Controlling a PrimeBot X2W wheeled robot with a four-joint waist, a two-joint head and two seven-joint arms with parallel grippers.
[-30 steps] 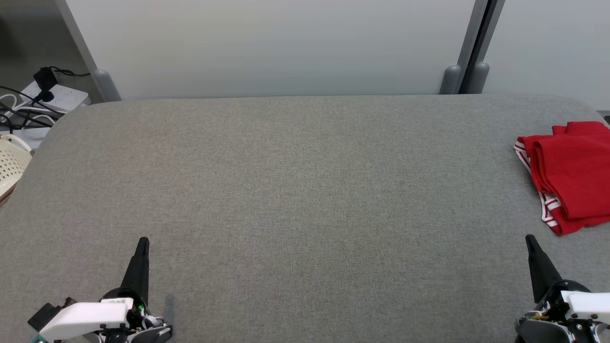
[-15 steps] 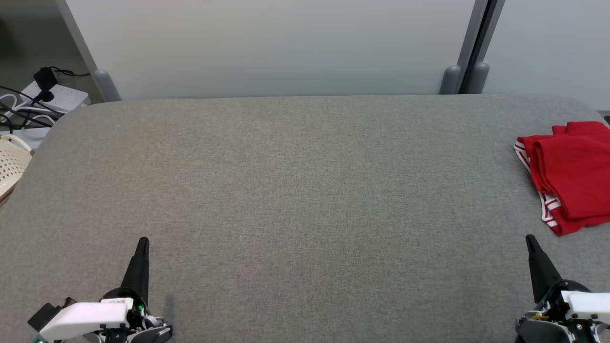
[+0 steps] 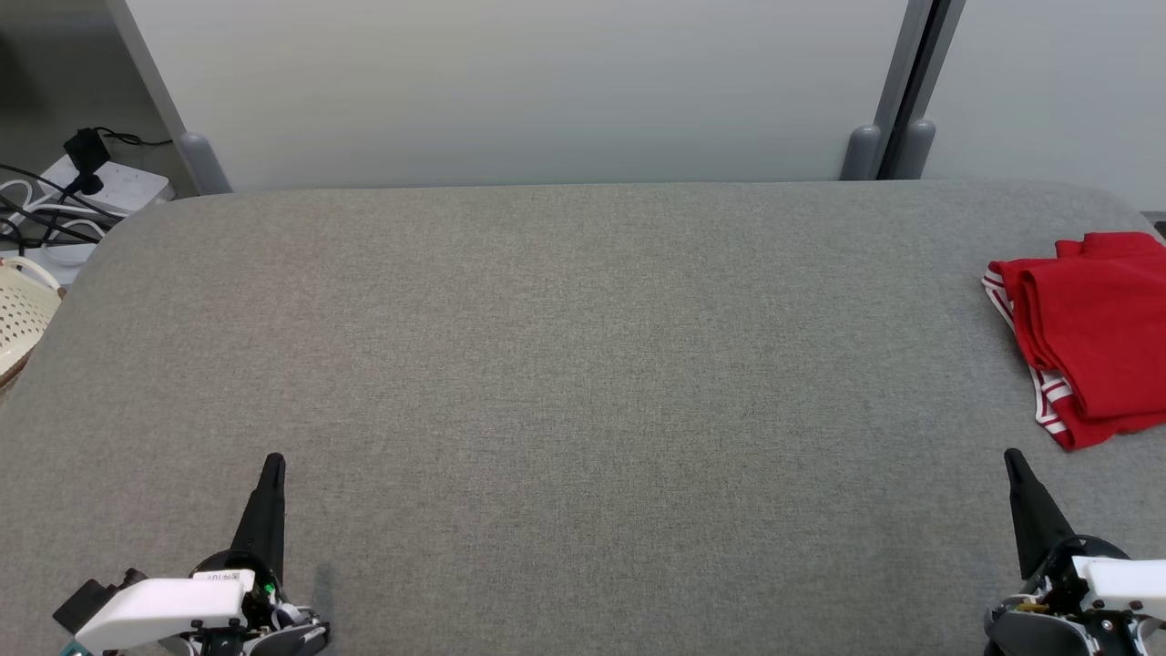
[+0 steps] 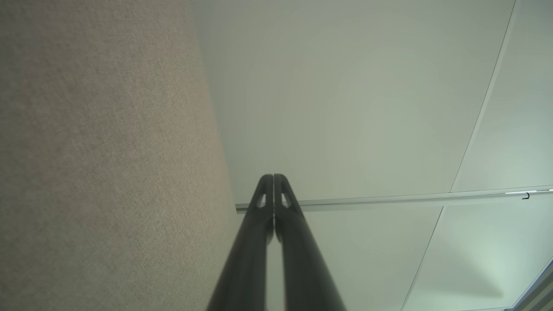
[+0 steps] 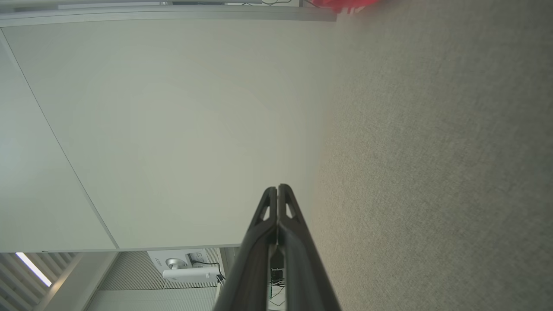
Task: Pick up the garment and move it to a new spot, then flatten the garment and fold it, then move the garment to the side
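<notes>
The garment [image 3: 1093,333] is red with white-striped trim and lies folded at the far right edge of the grey table [image 3: 565,364], partly cut off by the frame; a red sliver of it [image 5: 341,4] shows at the top of the right wrist view. My left gripper [image 3: 272,462] rests shut at the lower left, far from the garment. Just below the garment, at the lower right, my right gripper [image 3: 1010,456] is shut and apart from it. Both wrist views show fingers pressed together, left [image 4: 273,177] and right [image 5: 277,188], holding nothing.
A pale partition wall [image 3: 547,91] runs behind the table. Off the table's left end stand a cream perforated basket [image 3: 20,314] and a power strip with cables [image 3: 91,187].
</notes>
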